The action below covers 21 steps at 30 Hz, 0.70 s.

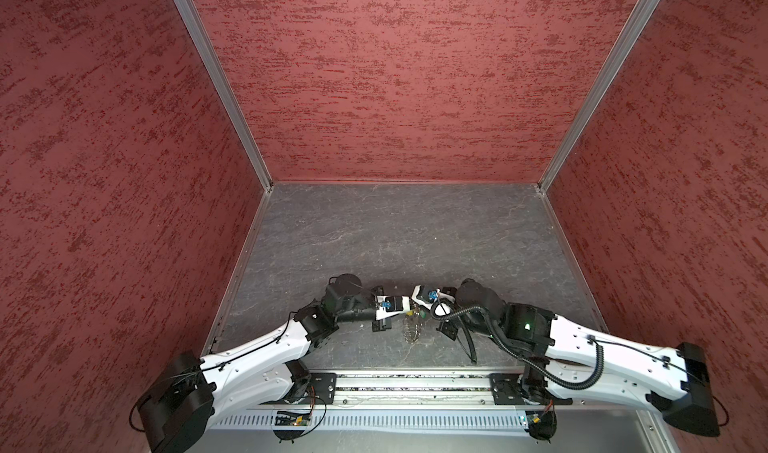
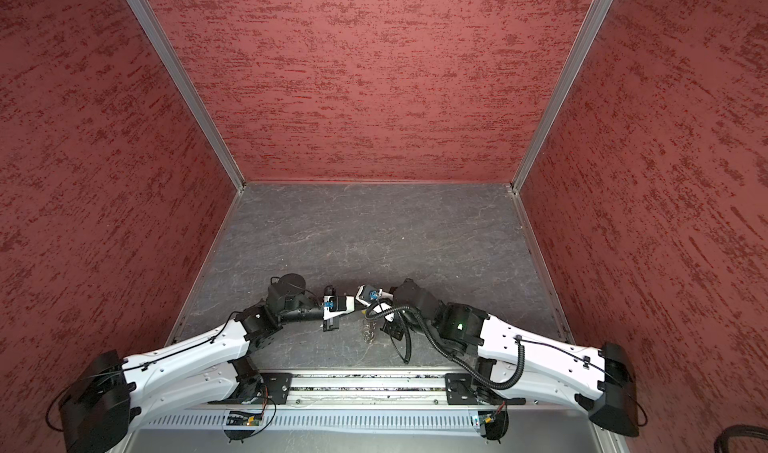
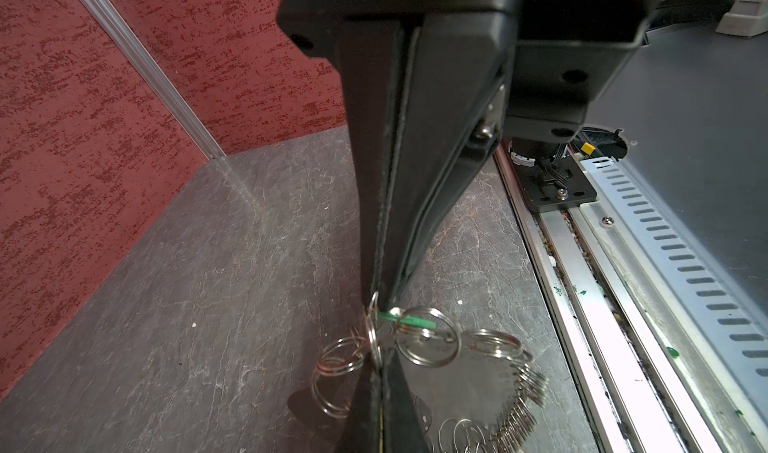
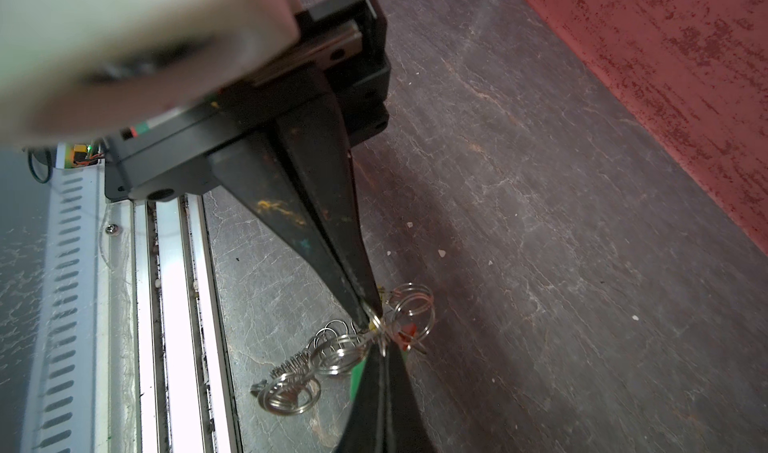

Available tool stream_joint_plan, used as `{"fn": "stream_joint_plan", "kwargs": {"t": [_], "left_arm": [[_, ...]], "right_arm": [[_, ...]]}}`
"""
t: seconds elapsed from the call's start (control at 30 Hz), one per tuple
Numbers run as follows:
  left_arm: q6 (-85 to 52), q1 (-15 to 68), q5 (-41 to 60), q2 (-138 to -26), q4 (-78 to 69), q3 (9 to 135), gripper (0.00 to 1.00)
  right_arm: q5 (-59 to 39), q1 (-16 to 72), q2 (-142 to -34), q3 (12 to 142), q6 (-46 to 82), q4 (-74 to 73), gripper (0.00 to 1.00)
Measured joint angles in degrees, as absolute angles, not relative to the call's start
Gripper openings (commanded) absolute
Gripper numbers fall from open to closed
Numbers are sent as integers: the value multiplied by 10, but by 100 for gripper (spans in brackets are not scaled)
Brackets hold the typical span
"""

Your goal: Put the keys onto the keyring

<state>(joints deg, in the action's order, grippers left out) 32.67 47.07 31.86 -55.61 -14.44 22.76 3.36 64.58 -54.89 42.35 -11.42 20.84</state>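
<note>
Left gripper (image 3: 380, 372), right gripper (image 3: 384, 300): fingers pinched shut, tip to tip, on keyring (image 3: 521, 405) rings, near worktop (image 1: 415, 230) front edge, middle; green key (image 3: 415, 323) across ring, red key (image 4: 409, 331) beside. Risk: thin ring slips from pinch, key drops off

A dark grey, flat tabletop (image 1: 395, 230) (image 2: 374, 230) with a stone pattern of pale veins fills the lower middle of both top views. Low in the frame and close to its near edge, the bottom coils of a keyring (image 1: 410, 336) made of many small shiny silver metal rings seem to rest on it, though contact is hard to judge. A few tiny pale crumbs (image 4: 441, 253) lie scattered over the bare surface. A long silver aluminium rail (image 1: 415, 382) runs along the near edge.
</note>
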Motion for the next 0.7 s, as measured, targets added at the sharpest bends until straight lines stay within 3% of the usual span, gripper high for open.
{"fn": "stream_joint_plan", "kwargs": {"t": [0.7], "left_arm": [[330,473,321,-567,-120,242,0]], "right_arm": [[28,648,-543,417,-112,203,0]]}}
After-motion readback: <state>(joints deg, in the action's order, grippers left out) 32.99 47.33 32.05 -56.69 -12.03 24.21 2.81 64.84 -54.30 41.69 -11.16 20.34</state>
